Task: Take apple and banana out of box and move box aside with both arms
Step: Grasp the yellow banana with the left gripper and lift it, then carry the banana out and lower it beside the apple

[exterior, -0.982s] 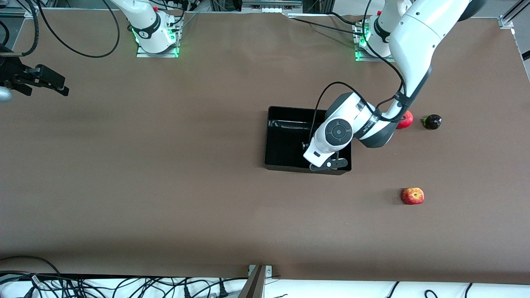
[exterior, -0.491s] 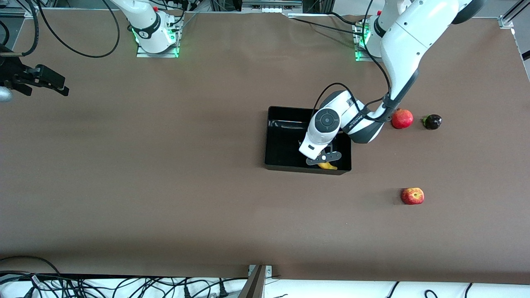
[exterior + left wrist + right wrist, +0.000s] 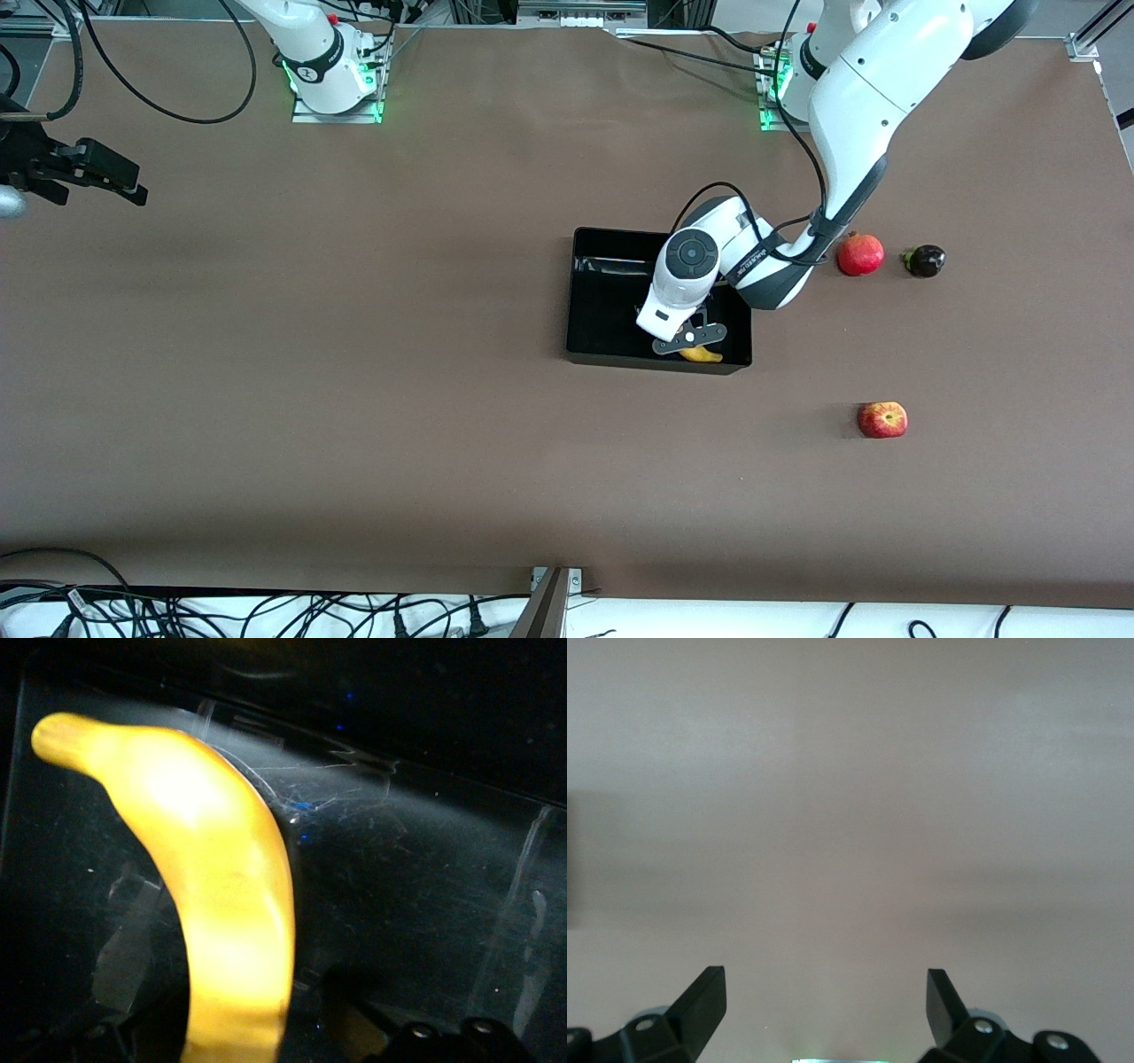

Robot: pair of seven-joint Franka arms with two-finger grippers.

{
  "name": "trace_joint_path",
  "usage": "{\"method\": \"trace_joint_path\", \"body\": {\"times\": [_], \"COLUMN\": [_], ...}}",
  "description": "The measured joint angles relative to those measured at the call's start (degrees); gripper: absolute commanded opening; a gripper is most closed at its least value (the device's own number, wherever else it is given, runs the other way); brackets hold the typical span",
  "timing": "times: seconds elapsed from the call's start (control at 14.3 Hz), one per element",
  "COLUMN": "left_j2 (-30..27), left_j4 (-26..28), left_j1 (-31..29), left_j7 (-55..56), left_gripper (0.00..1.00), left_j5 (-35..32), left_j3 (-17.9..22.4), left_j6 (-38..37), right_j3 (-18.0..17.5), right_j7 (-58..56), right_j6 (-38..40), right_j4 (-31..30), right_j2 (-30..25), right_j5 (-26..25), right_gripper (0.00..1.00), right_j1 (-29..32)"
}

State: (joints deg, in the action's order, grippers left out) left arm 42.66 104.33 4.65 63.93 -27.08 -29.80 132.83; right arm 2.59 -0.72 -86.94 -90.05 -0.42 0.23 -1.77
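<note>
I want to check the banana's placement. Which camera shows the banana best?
The left wrist view: the banana fills it, lying on the black bin's floor. The front view shows only a yellow tip under the left gripper. The right wrist view shows none.

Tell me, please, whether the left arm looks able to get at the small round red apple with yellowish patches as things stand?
Probably yes. The small round red apple with yellowish patches lies alone on open table toward the left arm's end, nothing around it. The left gripper is over the shallow black plastic bin with the banana.
</note>
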Motion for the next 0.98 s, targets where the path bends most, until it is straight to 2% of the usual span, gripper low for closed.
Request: {"method": "trace_joint_path", "body": {"times": [0.21,0.49,0.77,0.98], "left_j2": [-0.09,-2.17,-8.96,-13.02], "left_j4": [-0.19,-2.54,-8.74,-15.28], "left_j1": [-0.01,-1.84,-7.88,-13.16], "left_j7": [0.02,-1.63,-16.73,-30.18], "left_gripper": [0.00,0.00,0.00,0.00], "left_j5": [0.00,0.95,11.18,13.60], "left_j3": [-0.09,-1.97,-4.15,-4.17], "left_j6": [-0.41,-8.01,-23.74,-37.18], "right_j3": [0.00,0.00,0.00,0.00], "right_j7": [0.00,0.00,0.00,0.00], "right_j6": [0.00,0.00,0.00,0.00], "right_j4": [0.00,0.00,0.00,0.01], "right_j2": [0.00,0.00,0.00,0.00], "right_j5": [0.00,0.00,0.00,0.00], "right_gripper": [1.00,1.00,1.00,1.00], "right_j1": [0.00,0.00,0.00,0.00]}}
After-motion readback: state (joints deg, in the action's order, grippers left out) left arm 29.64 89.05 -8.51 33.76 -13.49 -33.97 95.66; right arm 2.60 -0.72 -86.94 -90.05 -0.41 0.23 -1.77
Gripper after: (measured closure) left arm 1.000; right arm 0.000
